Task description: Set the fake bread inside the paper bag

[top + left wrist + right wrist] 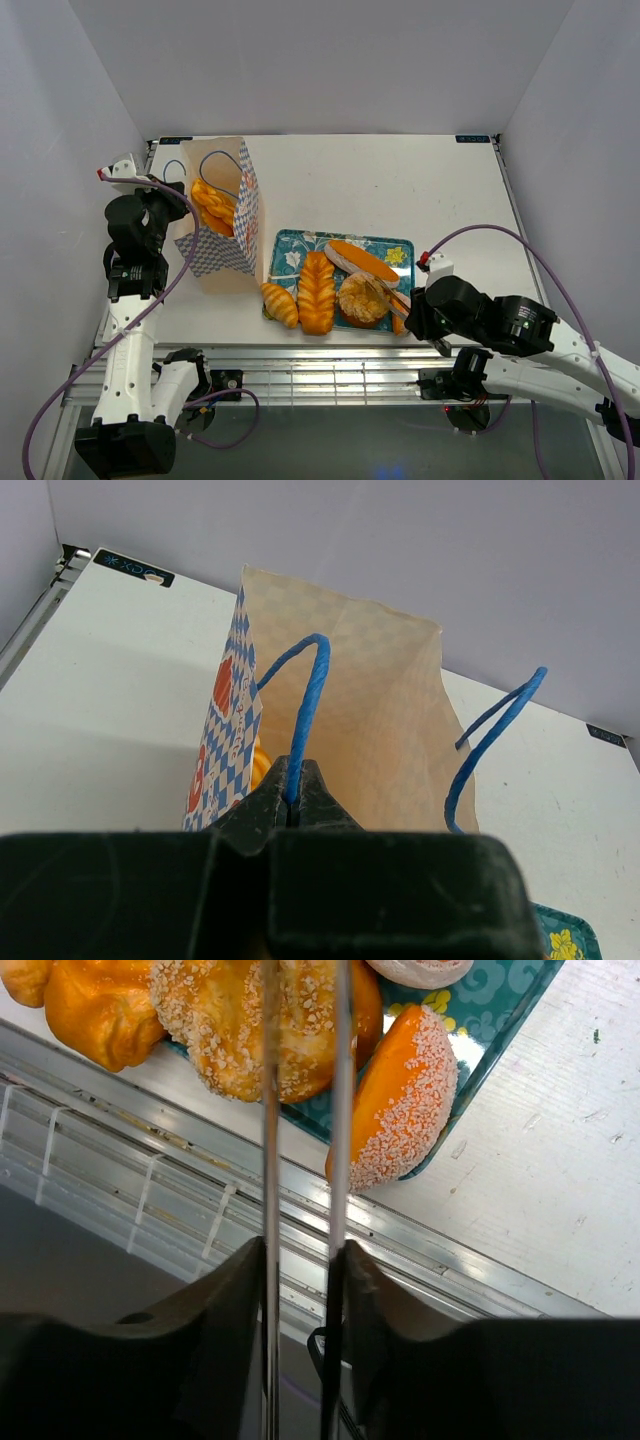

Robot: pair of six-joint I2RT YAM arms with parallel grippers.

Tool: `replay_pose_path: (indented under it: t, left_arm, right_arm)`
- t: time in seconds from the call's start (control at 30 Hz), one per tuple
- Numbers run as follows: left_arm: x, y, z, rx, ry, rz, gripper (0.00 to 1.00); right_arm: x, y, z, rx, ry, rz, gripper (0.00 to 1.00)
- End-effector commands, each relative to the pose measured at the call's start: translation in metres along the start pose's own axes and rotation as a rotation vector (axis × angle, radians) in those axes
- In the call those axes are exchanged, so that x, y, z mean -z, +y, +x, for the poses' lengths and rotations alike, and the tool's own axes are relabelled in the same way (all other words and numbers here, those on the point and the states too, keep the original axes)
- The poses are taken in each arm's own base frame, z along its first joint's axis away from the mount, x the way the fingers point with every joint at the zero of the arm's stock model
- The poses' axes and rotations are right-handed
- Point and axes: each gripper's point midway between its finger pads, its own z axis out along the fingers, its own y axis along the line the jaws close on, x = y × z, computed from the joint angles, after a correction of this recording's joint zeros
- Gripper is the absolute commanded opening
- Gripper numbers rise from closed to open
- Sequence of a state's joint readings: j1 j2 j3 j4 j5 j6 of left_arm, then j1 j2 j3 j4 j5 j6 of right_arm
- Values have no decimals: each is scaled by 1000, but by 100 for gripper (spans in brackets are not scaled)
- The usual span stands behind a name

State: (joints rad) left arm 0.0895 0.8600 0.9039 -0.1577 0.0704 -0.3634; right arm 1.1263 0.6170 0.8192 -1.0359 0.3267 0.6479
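At lower right, our right pincer (pixel 408 322), slightly parted, has the fake bread (pixel 362 298) just left; left pincer (pixel 295 805) clamps the paper bag (pixel 390 720).

The upright cream paper bag (pixel 222 250) with blue-and-white checkered sides stands at the left, mouth open, thin blue cord handles (pixel 310 705) raised. A golden braided toy pastry (pixel 212 205) lies inside. To its right, near the front edge, lie a glossy toy croissant (pixel 280 303), braided loaf (pixel 317 292), sugared bun (pixel 363 298) and long loaf (pixel 362 260).
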Motion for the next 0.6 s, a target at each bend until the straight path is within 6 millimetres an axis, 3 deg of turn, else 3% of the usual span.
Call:
replay_pose_path:
  t: [0.0,0.17,0.3,0.57]
  left_arm:
    - [3,1,4,-9,9,-1,0]
    - [3,-1,0,-11,2,2,0]
    - [2,-8,-6,-19,-5,19,0]
    - [0,-32,-32,-34,-5,79,0]
  right_arm:
    - [5,11,-18,-30,-64,-40,35]
    - [10,18,-29,-22,-79,-57,18]
    - [29,26,-53,-32,-146,-87,8]
    - [68,42,-103,-42,-300,-154,8]
